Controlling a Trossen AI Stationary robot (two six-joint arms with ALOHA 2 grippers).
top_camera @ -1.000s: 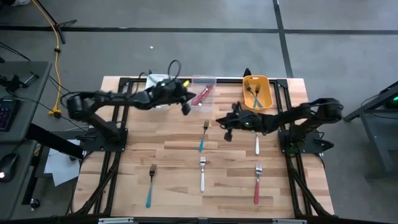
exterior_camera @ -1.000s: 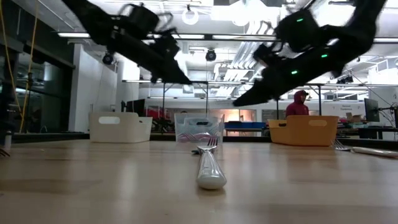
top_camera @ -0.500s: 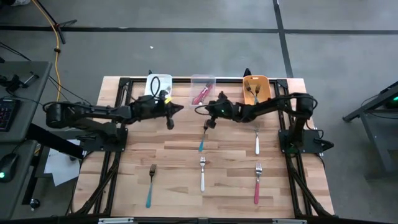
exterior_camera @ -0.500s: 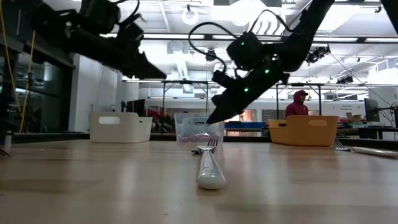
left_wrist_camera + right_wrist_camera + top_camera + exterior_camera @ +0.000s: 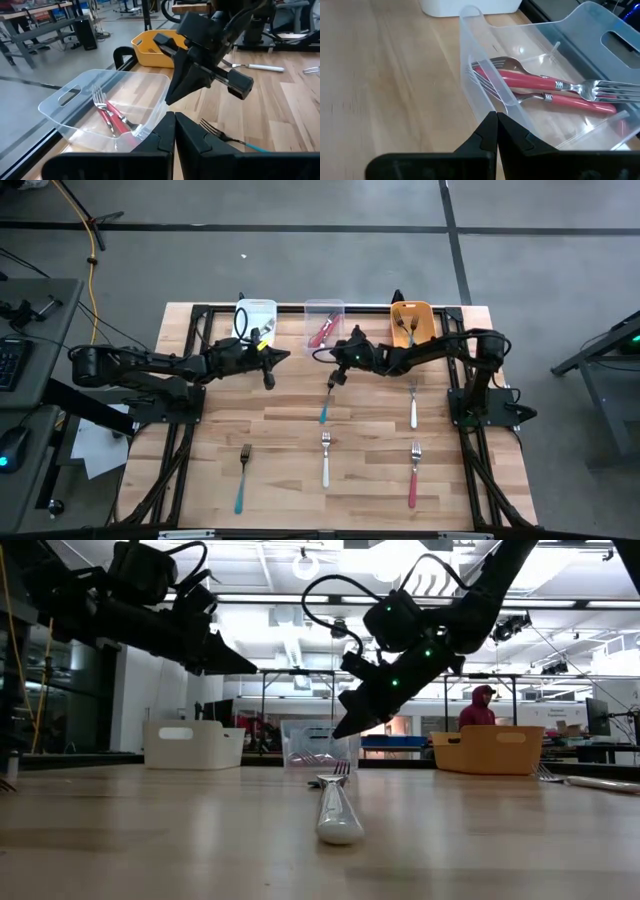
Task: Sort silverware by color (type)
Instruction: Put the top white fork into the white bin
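Several forks lie flat on the table: a teal fork (image 5: pixel 324 405) (image 5: pixel 235 142), a white fork (image 5: pixel 413 410), a second teal fork (image 5: pixel 242 480), a white fork (image 5: pixel 325 462) (image 5: pixel 338 810) and a red fork (image 5: pixel 412 478). Three red forks (image 5: pixel 112 117) (image 5: pixel 545 82) lie in the clear bin (image 5: pixel 325 308). My right gripper (image 5: pixel 333 377) (image 5: pixel 338 732) (image 5: pixel 496 131) is shut, pointing slantwise down, in the air at the clear bin's near edge. My left gripper (image 5: pixel 283 357) (image 5: pixel 248 667) (image 5: pixel 174 131) is shut, in the air between the white and clear bins.
A white bin (image 5: pixel 255 310), the clear bin and an orange bin (image 5: pixel 425 330) holding forks stand along the far edge. A person in a red hood (image 5: pixel 482 705) is in the room behind. Bare wood lies between the scattered forks.
My left gripper has drawn back from the clear bin toward the table's left. My right gripper has swung from the table's middle right toward the left, coming to the clear bin's near edge. The forks on the table have stayed put.
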